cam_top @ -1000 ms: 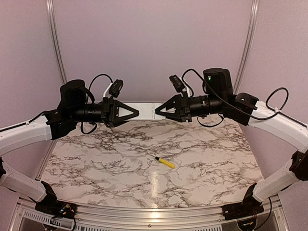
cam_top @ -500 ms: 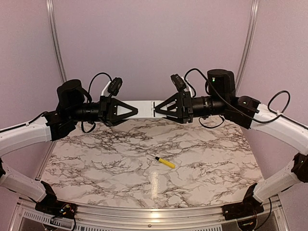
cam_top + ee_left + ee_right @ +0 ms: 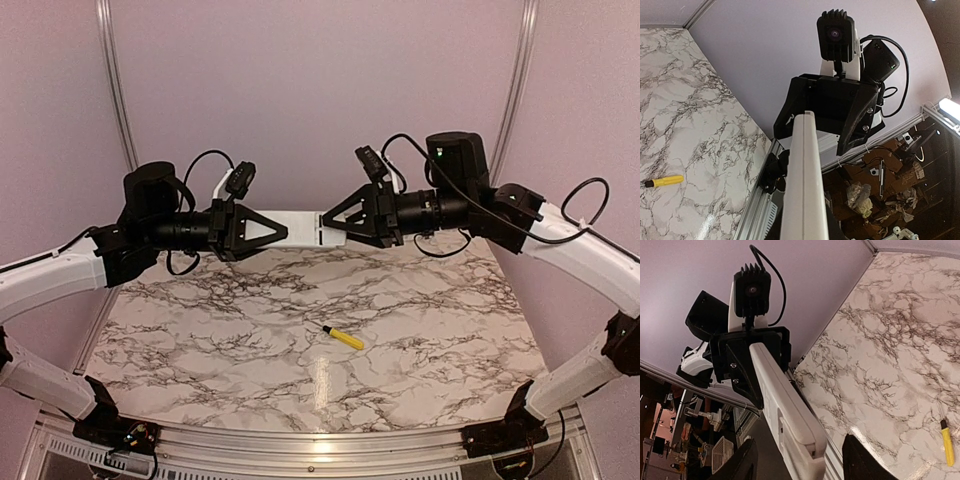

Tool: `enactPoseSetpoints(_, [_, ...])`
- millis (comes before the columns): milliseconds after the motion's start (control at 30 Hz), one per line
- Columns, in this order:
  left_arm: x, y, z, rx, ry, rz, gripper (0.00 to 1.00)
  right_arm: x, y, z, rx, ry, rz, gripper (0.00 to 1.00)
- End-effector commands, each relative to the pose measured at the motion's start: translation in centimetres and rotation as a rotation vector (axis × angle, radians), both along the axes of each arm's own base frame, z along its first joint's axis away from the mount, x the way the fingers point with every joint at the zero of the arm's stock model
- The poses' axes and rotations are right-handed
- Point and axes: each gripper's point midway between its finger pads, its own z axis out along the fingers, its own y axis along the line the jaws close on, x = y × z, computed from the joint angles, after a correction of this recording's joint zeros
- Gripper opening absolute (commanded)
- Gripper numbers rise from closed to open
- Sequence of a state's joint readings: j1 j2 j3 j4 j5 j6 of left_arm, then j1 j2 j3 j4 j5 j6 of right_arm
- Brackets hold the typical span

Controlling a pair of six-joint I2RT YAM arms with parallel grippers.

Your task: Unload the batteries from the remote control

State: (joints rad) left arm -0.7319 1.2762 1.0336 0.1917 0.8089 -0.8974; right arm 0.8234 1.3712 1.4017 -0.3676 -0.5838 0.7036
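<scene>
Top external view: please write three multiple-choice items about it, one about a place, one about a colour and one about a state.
1. Where does the screwdriver lie?
A. on the marble table
B. hanging from a cable
C. leaning on the back wall

2. What colour is the remote control?
A. black
B. white
C. yellow

3. In what state is the left gripper?
A. open and empty
B. shut on the remote control
C. shut on the screwdriver

Answers:
1 A: its yellow handle lies flat on the marble, near the middle.
2 B: the slab held in the air is plain white.
3 B: its fingers clamp one end of the slab and hold it level above the table.
</scene>
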Motion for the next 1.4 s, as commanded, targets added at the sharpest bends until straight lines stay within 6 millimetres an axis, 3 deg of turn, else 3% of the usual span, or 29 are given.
enactPoseSetpoints(0, [0.5,-0.1,1.0,-0.006,-0.038,0.014,0.0,0.6,-0.2,-0.1,-0.04,0.0,-0.02,0.53])
enactPoseSetpoints(100, [0.5,-0.1,1.1,-0.008,-0.04,0.015,0.0,0.5,-0.2,-0.2,-0.047,0.002,-0.019,0.47])
enactPoseSetpoints(433, [0.5,0.0,1.2,-0.008,-0.043,0.023,0.0,0.6,-1.0,-0.1,-0.072,-0.008,-0.049,0.5])
enactPoseSetpoints(733, [0.7,0.0,0.9,-0.001,-0.042,0.033,0.0,0.3,-1.6,0.3,-0.076,-0.015,-0.065,0.43])
enactPoseSetpoints(1367, [1.1,0.0,0.4,0.01,-0.038,0.052,0.0,0.5,-1.4,-0.2,-0.08,-0.005,-0.069,0.05])
